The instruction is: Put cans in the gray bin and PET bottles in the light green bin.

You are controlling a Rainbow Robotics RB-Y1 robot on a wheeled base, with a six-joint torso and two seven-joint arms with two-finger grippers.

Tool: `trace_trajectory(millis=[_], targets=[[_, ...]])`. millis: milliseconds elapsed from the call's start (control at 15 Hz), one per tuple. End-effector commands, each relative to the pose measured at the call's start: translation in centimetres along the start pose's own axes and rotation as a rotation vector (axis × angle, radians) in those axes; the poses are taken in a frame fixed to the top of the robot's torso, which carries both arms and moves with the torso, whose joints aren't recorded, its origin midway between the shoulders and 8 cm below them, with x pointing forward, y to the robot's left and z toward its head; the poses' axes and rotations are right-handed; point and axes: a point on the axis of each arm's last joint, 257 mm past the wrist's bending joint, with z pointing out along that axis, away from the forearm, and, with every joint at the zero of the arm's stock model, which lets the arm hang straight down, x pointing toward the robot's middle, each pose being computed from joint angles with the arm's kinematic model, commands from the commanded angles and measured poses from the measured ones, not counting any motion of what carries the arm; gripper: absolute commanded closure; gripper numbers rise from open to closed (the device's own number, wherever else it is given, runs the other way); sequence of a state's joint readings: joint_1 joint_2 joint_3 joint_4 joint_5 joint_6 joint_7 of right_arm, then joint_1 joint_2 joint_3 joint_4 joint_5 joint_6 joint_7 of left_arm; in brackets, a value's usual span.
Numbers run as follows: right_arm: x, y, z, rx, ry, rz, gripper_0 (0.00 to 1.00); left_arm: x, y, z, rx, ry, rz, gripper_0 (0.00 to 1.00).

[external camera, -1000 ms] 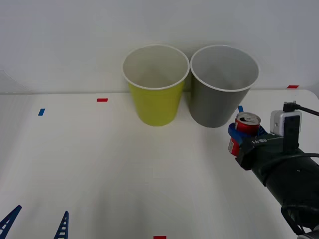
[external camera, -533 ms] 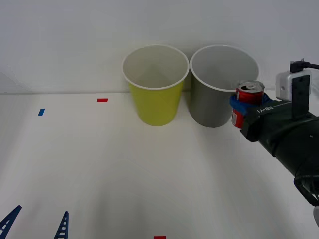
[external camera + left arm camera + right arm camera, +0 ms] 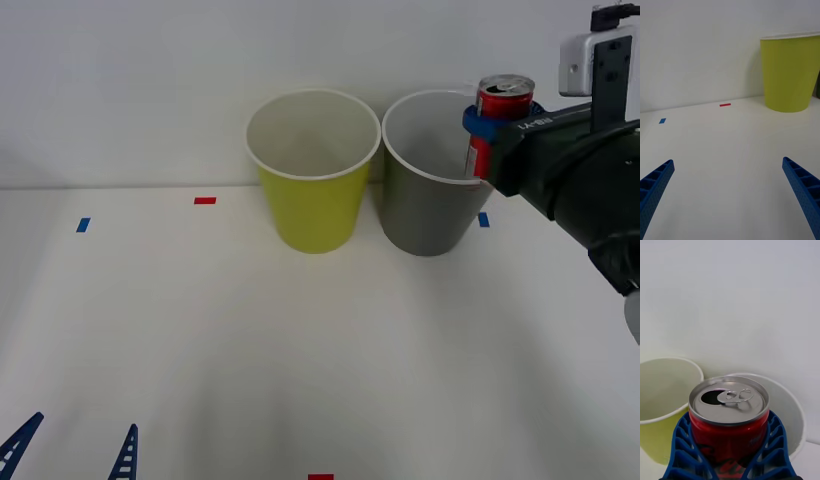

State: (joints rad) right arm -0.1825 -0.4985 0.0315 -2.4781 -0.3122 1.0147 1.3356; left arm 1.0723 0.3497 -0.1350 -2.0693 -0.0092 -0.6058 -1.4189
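The left gripper (image 3: 72, 452) sits low at the near left of the table (image 3: 300, 350), well away from the green bin (image 3: 313, 168), its blue fingers (image 3: 657, 183) spread wide with nothing between them. Farther back, the green bin and the gray bin (image 3: 440, 170) stand side by side against the wall, rims nearly touching, the gray one on the green bin's right. Both show pale insides with nothing in them. The right gripper (image 3: 490, 125) is raised to the far right rim of the gray bin, clamped around the can (image 3: 497, 120), which stands upright above that rim. The right wrist view looks down on the can's (image 3: 729, 416) silver top, with its opened mouth and pull-tab, and both bin openings behind it. The left wrist view shows the green bin's (image 3: 791, 71) outer wall down to the table, plus red tape (image 3: 725, 105) and blue tape (image 3: 662, 120).
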Motion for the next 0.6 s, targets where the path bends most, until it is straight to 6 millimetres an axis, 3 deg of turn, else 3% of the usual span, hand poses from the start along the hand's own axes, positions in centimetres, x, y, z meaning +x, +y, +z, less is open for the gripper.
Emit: trace_trajectory(millis=[67,267,600], targets=[[-1.4,-3.2,2.8,0.052,-0.029,0.016,0.98,0.0,0.0,0.0,0.0,0.0,0.0,0.0],[-1.8,-5.1,4.7,0.082,-0.079,0.023,0.98,0.0,0.0,0.0,0.0,0.0,0.0,0.0],[-2.9,-4.3,7.9,0.045,-0.1,0.066,0.98,0.0,0.0,0.0,0.0,0.0,0.0,0.0]])
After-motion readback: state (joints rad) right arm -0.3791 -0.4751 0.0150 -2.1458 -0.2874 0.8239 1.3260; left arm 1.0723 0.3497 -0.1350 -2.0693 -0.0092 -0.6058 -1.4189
